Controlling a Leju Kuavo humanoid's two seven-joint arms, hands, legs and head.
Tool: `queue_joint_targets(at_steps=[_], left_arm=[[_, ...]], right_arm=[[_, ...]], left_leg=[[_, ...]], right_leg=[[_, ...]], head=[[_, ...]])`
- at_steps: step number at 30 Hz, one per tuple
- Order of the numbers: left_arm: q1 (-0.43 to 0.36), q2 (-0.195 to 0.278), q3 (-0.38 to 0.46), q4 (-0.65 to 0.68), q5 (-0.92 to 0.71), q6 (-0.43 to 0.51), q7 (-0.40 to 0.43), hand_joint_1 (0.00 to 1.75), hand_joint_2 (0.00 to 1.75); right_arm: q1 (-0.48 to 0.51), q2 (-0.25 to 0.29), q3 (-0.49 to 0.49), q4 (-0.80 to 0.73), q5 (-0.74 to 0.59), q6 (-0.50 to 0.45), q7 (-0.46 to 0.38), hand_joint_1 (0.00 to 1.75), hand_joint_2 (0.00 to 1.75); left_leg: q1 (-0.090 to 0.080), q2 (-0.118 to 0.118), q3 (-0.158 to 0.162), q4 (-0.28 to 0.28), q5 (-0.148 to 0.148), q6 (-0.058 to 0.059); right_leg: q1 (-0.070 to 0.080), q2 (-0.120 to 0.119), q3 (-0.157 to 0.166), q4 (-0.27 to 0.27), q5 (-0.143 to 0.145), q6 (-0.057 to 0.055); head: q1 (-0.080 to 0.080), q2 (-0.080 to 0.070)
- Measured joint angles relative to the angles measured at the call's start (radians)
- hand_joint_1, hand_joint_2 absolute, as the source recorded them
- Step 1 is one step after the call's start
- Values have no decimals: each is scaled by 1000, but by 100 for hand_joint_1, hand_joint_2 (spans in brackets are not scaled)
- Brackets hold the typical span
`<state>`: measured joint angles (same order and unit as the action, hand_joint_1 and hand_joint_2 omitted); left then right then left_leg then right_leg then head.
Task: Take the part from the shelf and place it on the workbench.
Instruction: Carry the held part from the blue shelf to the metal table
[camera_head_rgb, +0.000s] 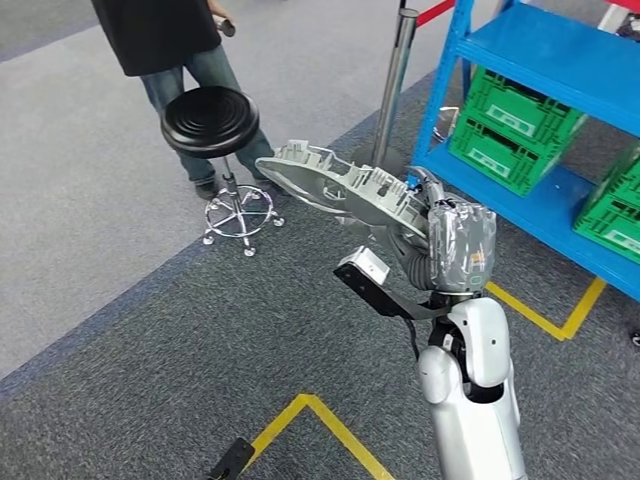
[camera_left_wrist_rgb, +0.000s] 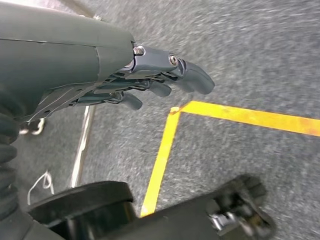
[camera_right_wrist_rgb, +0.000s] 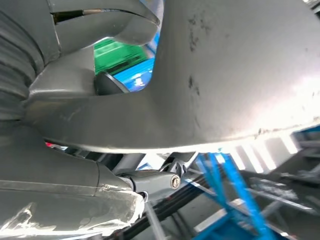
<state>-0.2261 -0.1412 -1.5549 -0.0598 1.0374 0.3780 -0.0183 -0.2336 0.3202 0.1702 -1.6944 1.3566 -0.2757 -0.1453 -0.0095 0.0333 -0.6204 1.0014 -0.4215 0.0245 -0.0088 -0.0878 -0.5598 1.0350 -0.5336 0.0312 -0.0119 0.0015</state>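
A long grey cast-metal part (camera_head_rgb: 340, 185) is carried level in the air over the carpet, pointing left toward a stool. My right hand (camera_head_rgb: 434, 235) grips its right end. In the right wrist view the part's smooth underside (camera_right_wrist_rgb: 234, 80) lies across my right hand (camera_right_wrist_rgb: 113, 135), thumb above and fingers below. The blue shelf (camera_head_rgb: 543, 60) stands at the upper right, behind the hand. My left hand (camera_left_wrist_rgb: 158, 80) hangs over the carpet with its fingers stretched out and nothing in them.
A person in jeans (camera_head_rgb: 189, 70) stands beside a black round stool (camera_head_rgb: 211, 120) at the upper left. Green crates (camera_head_rgb: 513, 125) sit on the shelf's lower deck. A metal post (camera_head_rgb: 394, 80) stands by the shelf. Yellow tape lines (camera_head_rgb: 324, 420) mark the grey carpet.
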Motion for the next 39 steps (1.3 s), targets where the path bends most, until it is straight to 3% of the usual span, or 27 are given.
queue_joint_targets(at_steps=[2,4,5,6,7,9,11,13,14,16,18,20,21,22,24,26,28,29,31,33,35,39], left_arm=[[-1,-1,0,0,0,0,1,0,175],[-1,-2,0,0,0,-1,1,0,175],[0,-3,0,0,0,-1,2,0,175],[0,-3,0,0,0,-1,2,0,175],[1,-3,0,0,0,-1,3,0,175],[0,-4,0,0,0,-1,3,0,175],[0,-4,0,0,0,-1,4,0,175],[3,-3,0,0,1,-1,5,0,175],[5,-2,0,1,1,-1,5,0,175],[6,-2,0,1,1,-1,6,0,175],[4,-1,0,1,1,-1,6,0,175],[5,-1,0,1,1,-1,6,0,175],[6,-1,0,1,1,-1,6,0,175],[7,0,0,1,1,-1,6,0,175],[7,2,0,1,1,-1,6,0,175],[4,3,0,1,1,-1,6,0,175],[5,5,0,1,2,-1,6,0,175],[7,6,0,1,3,-1,6,0,175],[9,8,0,2,5,-1,5,0,175],[8,10,0,2,7,-1,3,0,175],[8,10,0,2,8,-1,2,0,175],[8,10,0,2,8,-1,1,0,175]], right_arm=[[-2,0,0,1,-1,0,0,175,175],[-1,-1,0,3,-2,0,0,175,175],[1,-1,0,5,-2,0,0,175,175],[2,-2,0,6,-2,0,0,175,175],[2,-2,0,7,-2,0,0,175,175],[0,-2,0,8,-1,0,0,175,175],[-4,-3,0,8,-2,1,0,175,175],[-5,-3,0,10,-2,1,0,175,175],[-5,-3,1,10,-1,1,0,175,175],[-6,-3,3,11,-1,1,0,175,175],[-6,-3,4,11,-2,1,0,175,175],[-4,-3,4,13,-2,1,0,175,175],[-4,-3,4,14,-3,1,0,175,175],[-4,-3,4,15,-3,1,0,175,175],[-4,-3,4,15,-4,1,0,175,175],[-4,-3,4,15,-4,0,0,175,175],[-3,-4,4,16,-4,0,0,175,175],[-2,-4,4,16,-4,0,0,175,175],[-1,-4,4,16,-5,-2,0,175,175],[3,-7,4,16,-7,-3,0,175,175],[6,-8,4,16,-9,-3,0,175,175],[9,-9,4,16,-11,-4,-1,175,175]], left_leg=[[3,-24,1,-3,2,8],[2,-50,1,-3,2,11],[2,-64,2,-2,2,11],[2,-78,2,-2,3,11],[2,-92,3,-1,2,11],[2,-117,2,3,2,7],[3,-136,-8,8,5,-3],[7,-153,-16,10,9,-14],[6,-146,-19,15,5,-19],[5,-104,-44,69,-30,-30],[8,-56,-103,194,-90,-38],[12,-42,-149,285,-115,-42],[14,-40,-147,281,-101,-42],[14,-36,-123,238,-72,-40],[6,-1,-50,106,-14,-30],[-4,31,-7,24,0,-19],[-7,21,-5,10,-7,-12],[-5,9,-5,7,-5,-8],[0,-12,-2,1,-2,2],[2,-30,-1,0,-2,9],[2,-38,-1,0,-3,11],[2,-44,-1,1,-3,11]], right_leg=[[-3,59,-51,114,-60,3],[-2,84,-120,248,-108,4],[-2,87,-138,273,-104,4],[-2,88,-135,255,-79,2],[-2,92,-115,200,-39,1],[-7,127,-55,61,32,-4],[-10,156,-21,-8,48,-6],[-9,147,-15,-18,45,-11],[-9,137,-13,-21,46,-15],[-12,115,-6,-28,49,-28],[-10,90,-3,-29,47,-35],[-9,65,-2,-29,44,-36],[-9,54,-1,-28,43,-36],[-8,43,2,-28,41,-34],[-5,26,8,-28,35,-28],[1,9,11,-27,29,-19],[4,-12,14,-29,25,-10],[3,-9,14,-27,19,-6],[-2,30,-7,20,-14,1],[-4,73,-56,119,-65,3],[-4,81,-84,175,-89,4],[-3,83,-105,213,-101,5]], head=[[5,0],[7,0],[7,0],[7,0],[7,0],[7,0],[6,0],[6,0],[6,0],[-1,0],[-7,0],[-8,0],[-8,0],[-8,0],[-8,0],[-7,0],[-6,0],[-5,0],[-4,0],[-1,0],[0,0],[0,0]])
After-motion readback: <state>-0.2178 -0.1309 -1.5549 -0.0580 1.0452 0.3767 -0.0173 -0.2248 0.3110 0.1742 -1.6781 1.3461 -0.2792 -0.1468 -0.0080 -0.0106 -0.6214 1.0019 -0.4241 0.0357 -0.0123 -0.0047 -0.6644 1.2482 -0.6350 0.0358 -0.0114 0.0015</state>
